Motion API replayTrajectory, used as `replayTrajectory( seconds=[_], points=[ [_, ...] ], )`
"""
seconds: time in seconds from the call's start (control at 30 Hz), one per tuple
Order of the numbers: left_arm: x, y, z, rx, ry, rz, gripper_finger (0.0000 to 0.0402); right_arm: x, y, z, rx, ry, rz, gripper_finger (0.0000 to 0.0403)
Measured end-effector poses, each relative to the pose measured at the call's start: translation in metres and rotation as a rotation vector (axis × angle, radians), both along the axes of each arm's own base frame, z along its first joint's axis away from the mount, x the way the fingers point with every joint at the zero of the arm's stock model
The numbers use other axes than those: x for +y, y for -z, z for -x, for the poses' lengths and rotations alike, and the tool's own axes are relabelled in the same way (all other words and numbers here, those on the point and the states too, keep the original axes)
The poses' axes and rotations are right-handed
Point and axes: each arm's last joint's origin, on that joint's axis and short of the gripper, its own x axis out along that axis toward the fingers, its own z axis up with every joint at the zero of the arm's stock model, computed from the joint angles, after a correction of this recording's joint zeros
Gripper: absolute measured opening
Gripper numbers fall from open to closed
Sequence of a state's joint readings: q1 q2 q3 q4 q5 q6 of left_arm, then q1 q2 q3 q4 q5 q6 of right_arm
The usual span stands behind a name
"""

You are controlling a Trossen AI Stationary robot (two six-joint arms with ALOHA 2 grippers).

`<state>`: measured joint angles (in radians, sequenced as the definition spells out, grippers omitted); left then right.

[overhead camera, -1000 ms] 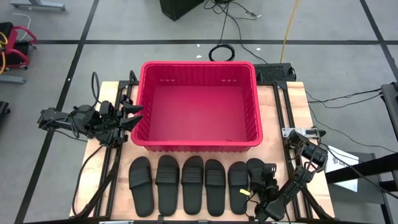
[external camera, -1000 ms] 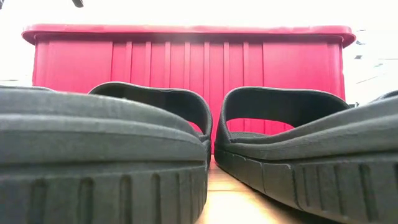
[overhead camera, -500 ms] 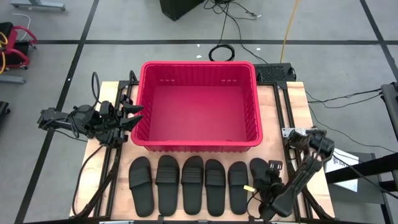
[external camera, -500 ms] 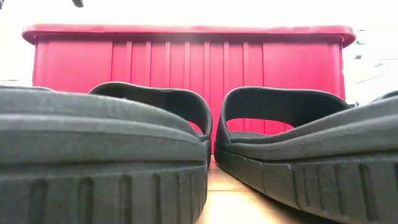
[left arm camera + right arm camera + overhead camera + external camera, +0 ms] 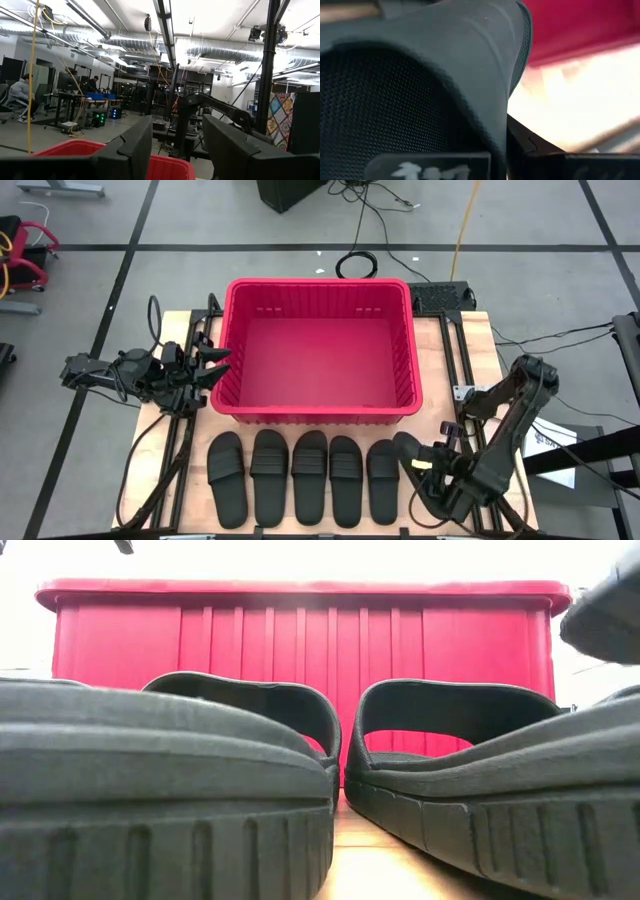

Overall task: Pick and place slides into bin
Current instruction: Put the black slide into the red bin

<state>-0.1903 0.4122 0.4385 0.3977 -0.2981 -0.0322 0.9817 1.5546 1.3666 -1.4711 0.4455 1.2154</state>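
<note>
We see the right gripper (image 5: 422,470) clamped on the sixth slide (image 5: 407,447), raised off the table near the bin (image 5: 318,408), just beside five slides (image 5: 310,475) lying in front of it. The left gripper (image 5: 205,367) waits open, beside the bin.

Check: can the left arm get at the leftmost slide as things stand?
Probably yes. The left hand is open beside the bin, and the leftmost slide lies uncovered on that side; the right hand is at the row's far end.

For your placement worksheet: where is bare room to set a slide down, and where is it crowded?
Free: the floor of the red bin, holding nothing. Crowded: the table's front edge, five slides packed side by side, with the right gripper lifting the sixth slide beside them.
</note>
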Motion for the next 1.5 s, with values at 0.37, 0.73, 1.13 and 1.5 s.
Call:
replayTrajectory(
  seconds=[0.37,0.73,1.13,1.5],
  points=[
    [0.0,0.0,0.0,0.0,0.0,0.0,0.0179,0.0,-0.036,-0.015,-0.357,-0.256,-0.117,0.0006],
    [0.0,0.0,0.0,-0.003,0.0,0.0,0.0179,-0.029,-0.077,-0.044,-0.607,-0.425,0.042,0.0006],
    [0.0,-0.001,0.0,-0.01,-0.003,-0.004,0.0179,-0.087,-0.112,-0.074,-0.713,-0.358,0.345,0.0006],
    [0.002,0.001,0.0,0.017,-0.075,-0.006,0.0179,-0.164,-0.124,-0.09,-0.665,-0.115,0.5,0.0006]
  ],
)
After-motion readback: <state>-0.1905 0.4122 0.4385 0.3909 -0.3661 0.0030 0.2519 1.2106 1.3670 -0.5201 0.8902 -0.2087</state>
